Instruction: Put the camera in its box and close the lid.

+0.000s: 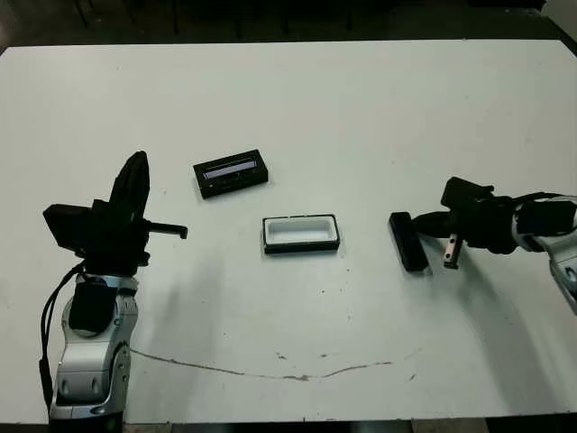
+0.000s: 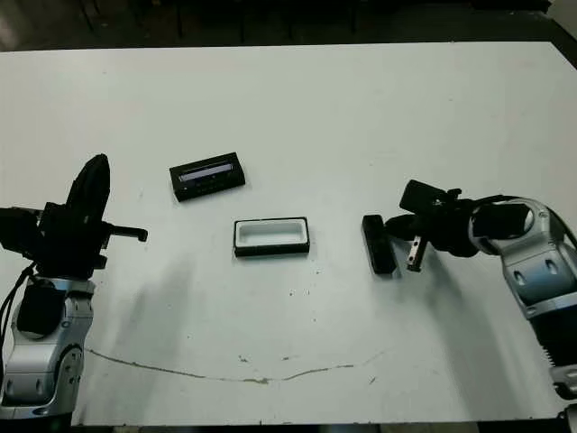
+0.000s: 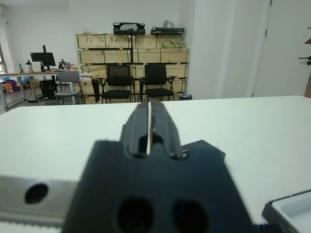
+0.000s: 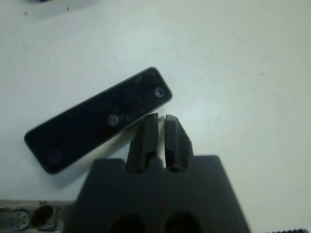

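I take the box [image 1: 301,234] as my landmark: it sits open near the middle of the white table [image 1: 297,99], white lining up, with nothing in it. That leaves both parts of the job undone, as I read it.

The camera [image 1: 408,241] lies flat on the table well to the box's right, its long axis pointing roughly away from me, crosswise to the box's length. In the right wrist view it shows a plain black face with small round marks; I cannot see a screen patch from here. My right gripper [image 4: 162,119] is just beside the camera's far end, its two fingers drawn almost together with only a thin slit between them and nothing held. I judge it is placed there to address the camera, but with the jaws this narrow it would have to open before it could take the bar.

The lid [image 1: 231,172] rests beyond the box and to its left, a little apart, its pale strip facing up. It is out of the way of the box's opening.

My left gripper [image 3: 148,127] is raised off the table well to the box's left, fingers pressed nearly closed and empty. I judge it is parked there, near the lid's side.
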You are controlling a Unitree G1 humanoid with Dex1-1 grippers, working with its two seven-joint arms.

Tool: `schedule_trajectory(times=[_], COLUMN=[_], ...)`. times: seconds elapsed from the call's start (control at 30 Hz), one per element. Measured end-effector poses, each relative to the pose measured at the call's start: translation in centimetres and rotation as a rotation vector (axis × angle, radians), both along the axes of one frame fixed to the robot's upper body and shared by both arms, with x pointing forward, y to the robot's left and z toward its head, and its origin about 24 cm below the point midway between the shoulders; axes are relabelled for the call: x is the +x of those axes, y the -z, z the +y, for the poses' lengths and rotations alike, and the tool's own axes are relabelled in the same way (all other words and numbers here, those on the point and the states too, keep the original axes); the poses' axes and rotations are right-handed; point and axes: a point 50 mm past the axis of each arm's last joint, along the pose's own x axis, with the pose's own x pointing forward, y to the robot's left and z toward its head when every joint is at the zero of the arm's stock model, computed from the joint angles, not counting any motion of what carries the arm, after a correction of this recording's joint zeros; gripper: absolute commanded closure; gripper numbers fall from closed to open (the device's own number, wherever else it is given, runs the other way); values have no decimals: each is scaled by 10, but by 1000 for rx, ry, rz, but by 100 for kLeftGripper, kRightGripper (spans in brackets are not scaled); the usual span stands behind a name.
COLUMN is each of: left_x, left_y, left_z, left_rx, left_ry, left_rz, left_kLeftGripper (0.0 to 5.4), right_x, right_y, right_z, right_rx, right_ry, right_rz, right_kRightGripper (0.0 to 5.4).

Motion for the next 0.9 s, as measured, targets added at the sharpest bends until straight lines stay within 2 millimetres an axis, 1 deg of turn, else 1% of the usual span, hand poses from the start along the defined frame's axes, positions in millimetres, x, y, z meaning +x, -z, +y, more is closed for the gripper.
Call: schedule_trajectory(times=[0.13,0.27,0.43,0.5,0.57,0.7,0.8,0.9], left_x=[0,0,-1,-1,-1,-1,-1,-1], left_y=[0,0,1,1,1,1,1,1], left_z=[0,0,0,0,0,0,0,0], left_rx=[-1,-2,-3,-2,-3,-4,-3,-4], left_ry=[0,-1,-2,-2,-2,-2,-2,-2], left_rz=[-2,-1,1,1,1,1,1,1], left_kLeftGripper=[539,539,539,539,539,539,539,539], right_x=[1,-3,-11,-15,-17,-23,-31,-45], right_y=[2,6,10,10,4,-20,-38,-50], right_z=[2,0,-13,-17,-18,-19,-12,-3], right_rx=[12,37,132,175,222,295,408,492], right_ry=[5,55,320,401,451,478,474,465], right_rz=[-17,-106,-208,-244,-299,-414,-483,-522], right_kRightGripper=[540,540,540,540,540,540,540,540])
